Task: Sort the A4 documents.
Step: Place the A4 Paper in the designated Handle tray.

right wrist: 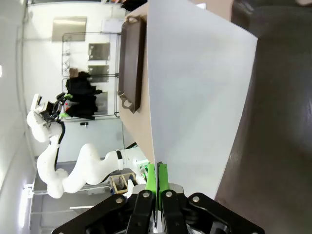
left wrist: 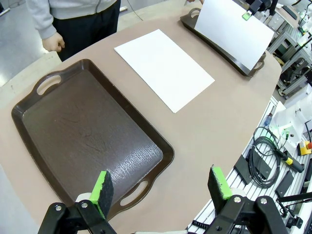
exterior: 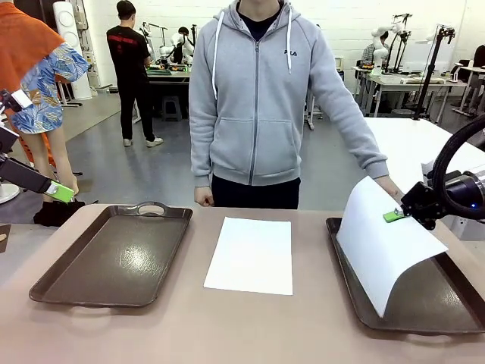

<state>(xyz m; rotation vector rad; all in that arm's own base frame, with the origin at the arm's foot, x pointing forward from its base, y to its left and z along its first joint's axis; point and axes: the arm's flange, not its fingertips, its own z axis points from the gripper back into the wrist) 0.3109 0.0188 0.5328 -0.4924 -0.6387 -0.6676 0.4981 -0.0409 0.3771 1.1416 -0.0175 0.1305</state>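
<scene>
Front view: two dark brown trays are counted, the left tray (exterior: pixel 114 258) and the right tray (exterior: pixel 348 284), along with two A4 documents. The flat sheet (exterior: pixel 250 254) is laid on the bare table (exterior: pixel 227 326) between the trays, touching neither. The curled sheet (exterior: pixel 383 246) is pinched at its upper edge by the right gripper (exterior: pixel 394 215), over the right tray.

Left wrist view: the left gripper (left wrist: pixel 160 181) is held with jaws wide apart, empty, above the left tray's handle end.

Right wrist view: the right gripper's pads (right wrist: pixel 151 178) are seen clamped on the curled sheet's edge.
</scene>
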